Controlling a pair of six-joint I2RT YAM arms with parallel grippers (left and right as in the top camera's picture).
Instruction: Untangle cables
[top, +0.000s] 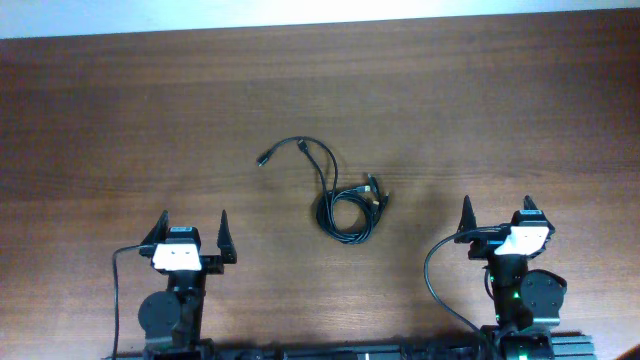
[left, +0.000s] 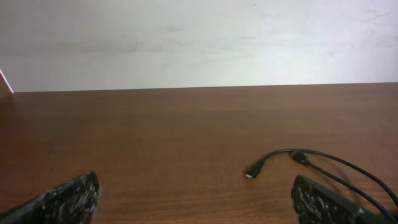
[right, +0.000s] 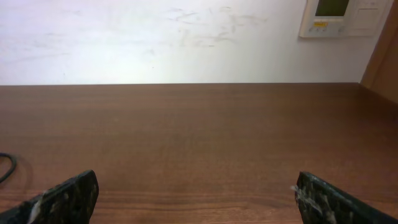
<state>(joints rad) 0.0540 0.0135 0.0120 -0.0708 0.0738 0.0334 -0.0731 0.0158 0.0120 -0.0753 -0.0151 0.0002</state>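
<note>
The cables (top: 345, 205) lie as a thin black bundle coiled in a small loop at the table's middle. One strand runs up and to the left and ends in a small plug (top: 264, 158). My left gripper (top: 193, 218) is open, low and to the left of the coil, with nothing between its fingers. In the left wrist view the plug (left: 252, 172) and its strand (left: 323, 160) lie ahead and to the right of that gripper (left: 196, 186). My right gripper (top: 497, 203) is open to the right of the coil. The right wrist view shows that gripper (right: 196, 180) over bare wood, with a bit of cable (right: 7, 165) at the left edge.
Thicker black wires (top: 117, 290) (top: 432, 270) loop from the arm bases at the front edge. The brown wooden table (top: 120, 110) ends at a white wall at the back. A wall panel (right: 339, 15) hangs at the upper right in the right wrist view.
</note>
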